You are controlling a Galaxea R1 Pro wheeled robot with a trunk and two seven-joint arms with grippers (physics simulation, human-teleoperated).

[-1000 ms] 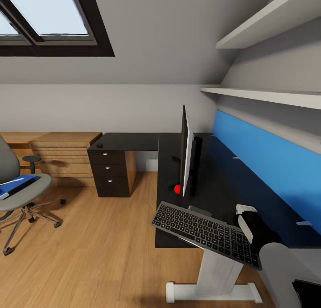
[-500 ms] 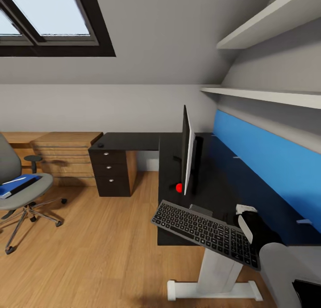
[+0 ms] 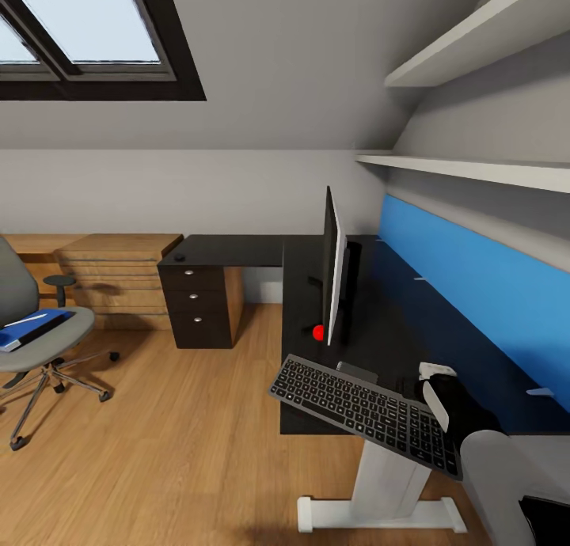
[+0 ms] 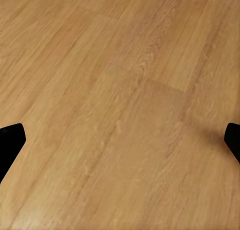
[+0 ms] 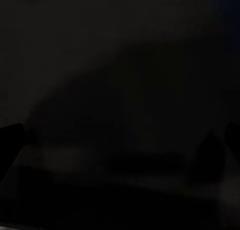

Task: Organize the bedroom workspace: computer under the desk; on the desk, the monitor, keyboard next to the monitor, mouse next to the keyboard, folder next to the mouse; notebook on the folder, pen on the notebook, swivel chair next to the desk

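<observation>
The keyboard (image 3: pixel 366 412) lies tilted over the near edge of the desk (image 3: pixel 380 332), just before the monitor (image 3: pixel 331 269), probably because the right gripper (image 3: pixel 437 369) is bringing it there, though I cannot tell its jaws' state; the left jaws stand spread above the floor (image 4: pixel 120 100).

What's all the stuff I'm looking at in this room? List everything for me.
desk: one, black top, blue back panel, L-shaped, centre to right.
monitor: one, black, standing on the desk, seen edge-on.
keyboard: one, silver-grey with dark keys, overhanging the desk's near edge.
swivel chair: one, grey, far left on the floor.
folder: one, bright blue, lying on the chair seat.
pen: one, white, on the folder.
wooden drawer unit: one, light wood, by the back wall.
shelves: two, white, right wall.
skylight: one, dark frame, upper left.
wooden floor: light brown.
right arm: black and white, at the keyboard's right end.
</observation>
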